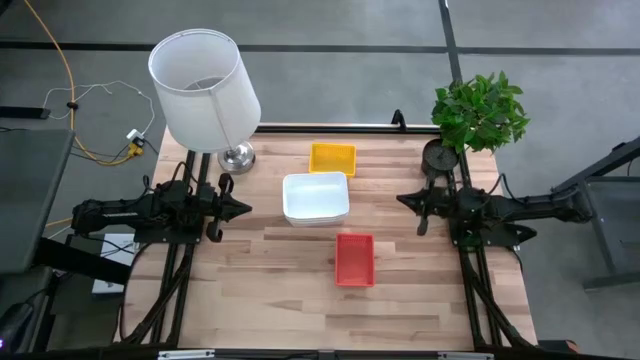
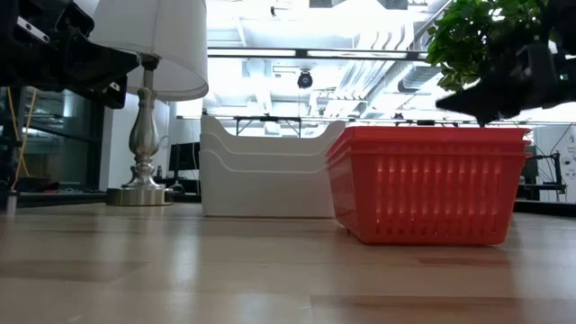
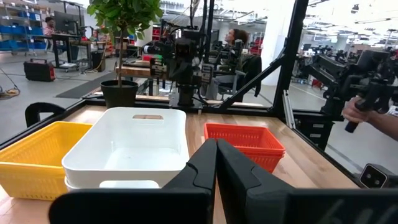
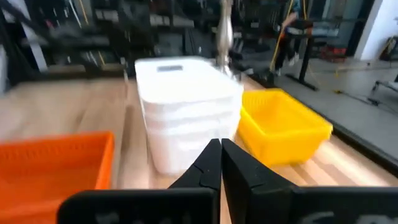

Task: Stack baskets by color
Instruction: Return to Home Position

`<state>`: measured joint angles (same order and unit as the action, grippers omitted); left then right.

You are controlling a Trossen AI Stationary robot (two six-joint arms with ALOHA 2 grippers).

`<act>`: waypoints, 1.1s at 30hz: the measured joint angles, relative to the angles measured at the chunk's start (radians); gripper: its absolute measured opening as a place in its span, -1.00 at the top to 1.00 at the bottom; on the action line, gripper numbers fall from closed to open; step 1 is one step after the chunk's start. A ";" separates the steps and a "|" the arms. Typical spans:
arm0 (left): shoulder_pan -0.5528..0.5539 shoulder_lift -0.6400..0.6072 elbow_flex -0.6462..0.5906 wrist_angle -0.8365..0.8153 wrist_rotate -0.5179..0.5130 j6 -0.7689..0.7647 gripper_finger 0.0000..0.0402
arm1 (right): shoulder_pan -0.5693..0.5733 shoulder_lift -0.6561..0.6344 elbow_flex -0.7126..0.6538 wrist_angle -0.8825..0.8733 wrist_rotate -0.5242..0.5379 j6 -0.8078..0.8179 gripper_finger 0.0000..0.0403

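Note:
Three stacks of baskets rest on their bases on the wooden table: yellow baskets (image 1: 332,158) at the far middle, white baskets (image 1: 316,198) at the centre, red baskets (image 1: 354,259) nearer the front. The same stacks show as white (image 2: 270,171) and red (image 2: 427,184) in the low view. My left gripper (image 1: 243,208) hangs shut at the table's left edge, above the table, pointing level toward the white stack and touching nothing. My right gripper (image 1: 403,199) hangs shut at the right edge, likewise level and holding nothing.
A lamp with a white shade (image 1: 205,88) and metal base (image 1: 237,157) stands at the far left corner. A potted plant (image 1: 478,112) stands at the far right corner. Bare wood lies along the table's near edge (image 1: 330,320). A person's hand (image 3: 364,112) shows beyond the table.

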<state>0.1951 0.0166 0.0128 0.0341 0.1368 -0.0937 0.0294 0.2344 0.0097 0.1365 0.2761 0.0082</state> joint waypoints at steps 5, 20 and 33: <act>0.000 0.000 0.000 0.000 0.000 0.000 1.00 | 0.006 0.004 0.000 -0.080 0.020 -0.012 1.00; 0.000 0.000 0.000 0.000 0.000 0.000 1.00 | 0.006 0.008 0.000 -0.084 0.005 0.123 1.00; 0.000 0.000 0.000 0.000 0.000 0.000 1.00 | 0.006 0.008 0.001 -0.085 0.005 0.123 1.00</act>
<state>0.1947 0.0166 0.0128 0.0341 0.1364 -0.0940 0.0357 0.2420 0.0103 0.0517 0.2807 0.1310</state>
